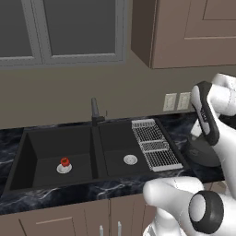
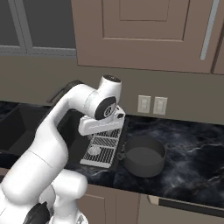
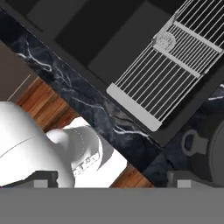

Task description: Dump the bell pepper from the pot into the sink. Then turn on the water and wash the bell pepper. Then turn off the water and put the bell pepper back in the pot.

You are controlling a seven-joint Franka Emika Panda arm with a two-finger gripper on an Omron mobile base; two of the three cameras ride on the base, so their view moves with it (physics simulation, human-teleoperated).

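I see the bell pepper [image 1: 65, 162] sitting on the left drain of the sink [image 1: 27, 152]; my claw [image 3: 111, 181] spread wide, empty, above the surface's front edge beside the pot [image 2: 144, 155].

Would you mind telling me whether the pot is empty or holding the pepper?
Empty: the pot stands upright on the counter with a bare inside, while the bell pepper sits in the sink's left basin.

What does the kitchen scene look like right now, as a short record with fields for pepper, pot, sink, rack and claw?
pepper: small red bell pepper sits on the drain of the left basin
pot: wide dark grey round pot stands upright on the counter right of the sink, nothing seen inside
sink: matte black double-basin sink, no water seen running
rack: silver wire rack over the right basin's right side
claw: open, empty, above the rack and pot edge
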